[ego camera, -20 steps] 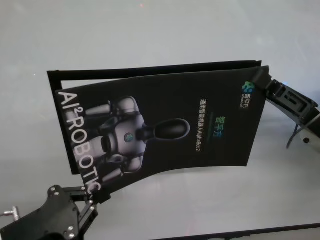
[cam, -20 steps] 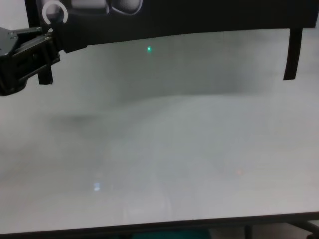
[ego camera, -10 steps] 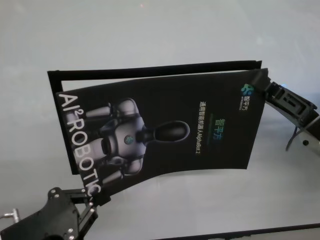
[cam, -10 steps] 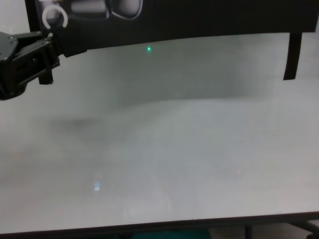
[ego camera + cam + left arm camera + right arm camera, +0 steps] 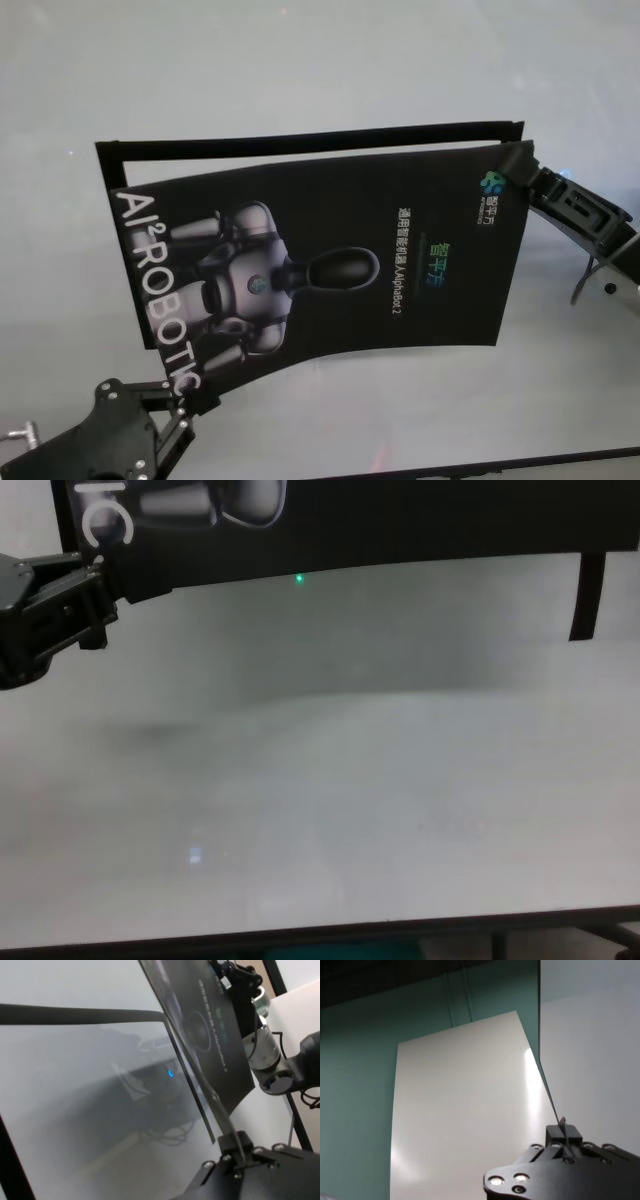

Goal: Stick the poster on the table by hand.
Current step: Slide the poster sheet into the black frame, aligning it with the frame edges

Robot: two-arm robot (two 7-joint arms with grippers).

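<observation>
Poster (image 5: 330, 265) is held above the white bench (image 5: 300, 70), long axis running left to right, sagging along its near edge; the lettered end points to the robot's left. Left pincer (image 5: 185, 405) is clamped on the near-left corner, right pincer (image 5: 520, 165) grips the far-right corner.

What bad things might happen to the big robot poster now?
The poster hangs above the table, pinched only at two opposite corners by the left gripper and right gripper. It sags and curves between them, so it might crease or land wrinkled. Either small corner grip might also slip, letting that side drop crooked.
</observation>
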